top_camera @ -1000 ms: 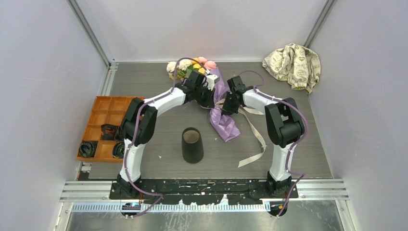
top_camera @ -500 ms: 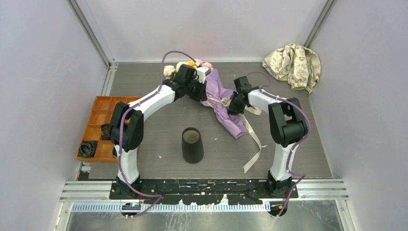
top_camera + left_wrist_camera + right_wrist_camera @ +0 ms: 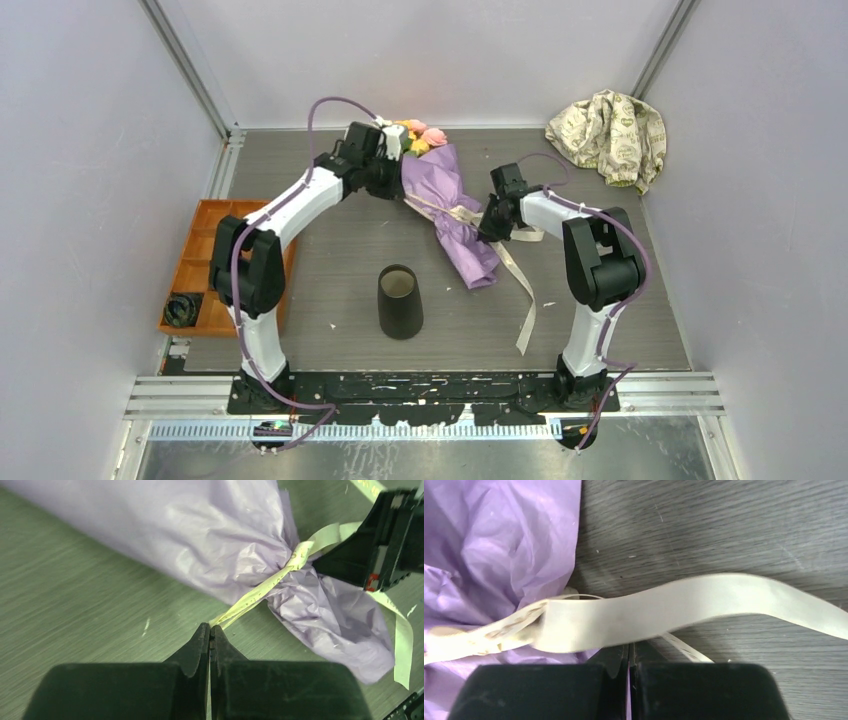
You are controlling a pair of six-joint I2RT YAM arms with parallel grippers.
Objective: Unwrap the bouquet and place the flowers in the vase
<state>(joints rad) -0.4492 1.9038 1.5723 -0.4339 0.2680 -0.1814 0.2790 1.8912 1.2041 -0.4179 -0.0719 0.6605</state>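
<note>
The bouquet (image 3: 455, 215) lies on the table at the back centre, still in its purple wrapping paper (image 3: 210, 535). Pink and yellow flowers (image 3: 420, 134) poke out at its far end. A beige ribbon (image 3: 260, 592) cinches the paper at the waist. My left gripper (image 3: 402, 195) (image 3: 210, 626) is shut on one ribbon strand, which runs taut to the knot. On the bouquet's right side my right gripper (image 3: 488, 231) (image 3: 629, 647) is shut, with the broad ribbon (image 3: 684, 607) lying across its tips and a thin strand leaving them. The black vase (image 3: 400, 300) stands upright in front, apart from both grippers.
An orange compartment tray (image 3: 205, 245) with black coiled rolls sits at the left edge. A beige patterned cloth (image 3: 610, 132) is bunched in the back right corner. A loose ribbon tail (image 3: 526, 305) trails toward the front right.
My left arm has swung back and to the left, drawing its ribbon strand taut. The bouquet has turned and shifted slightly. The right gripper has edged right, and the ribbon tail has straightened.
</note>
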